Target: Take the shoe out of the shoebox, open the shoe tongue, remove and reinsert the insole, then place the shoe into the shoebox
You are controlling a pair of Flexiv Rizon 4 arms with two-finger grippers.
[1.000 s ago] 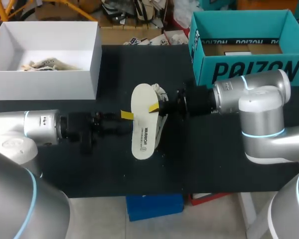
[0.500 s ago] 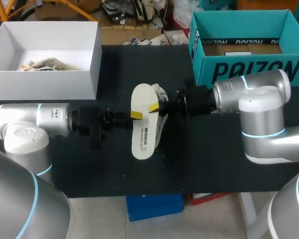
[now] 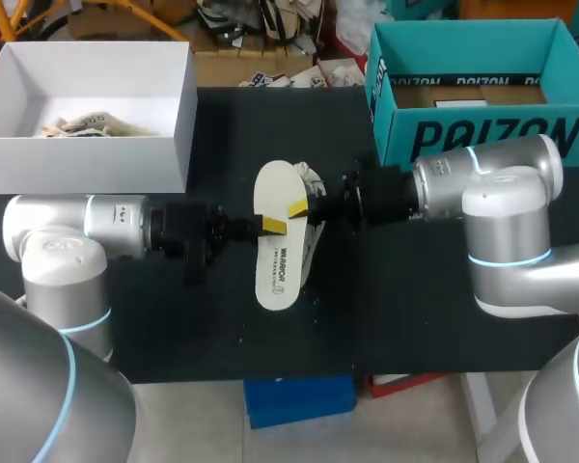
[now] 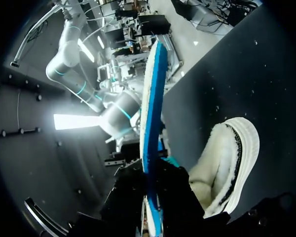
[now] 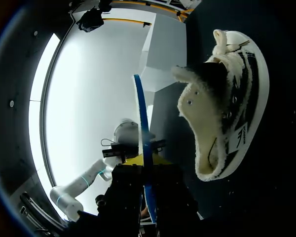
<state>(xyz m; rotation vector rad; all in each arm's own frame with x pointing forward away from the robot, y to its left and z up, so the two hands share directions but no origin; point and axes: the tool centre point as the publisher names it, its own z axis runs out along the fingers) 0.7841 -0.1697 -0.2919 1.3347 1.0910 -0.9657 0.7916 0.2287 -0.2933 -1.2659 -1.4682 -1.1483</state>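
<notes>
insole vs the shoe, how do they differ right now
The insole is a thin flat sheet, white on top and blue underneath; the shoe is bulky, cream with dark stripes and a fleecy lining. The insole is held off the table in the right gripper; the shoe lies ungripped on the black table beneath it. Both are at mid-table.

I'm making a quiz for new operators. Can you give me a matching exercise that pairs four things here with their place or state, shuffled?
1. insole
2. shoe
3. white box
4. teal shoebox

a. at the far right of the table
b. lying on the table, below the insole
c. holds another shoe
d. gripped by the right gripper

Pairs: 1-d, 2-b, 3-c, 4-a
</notes>
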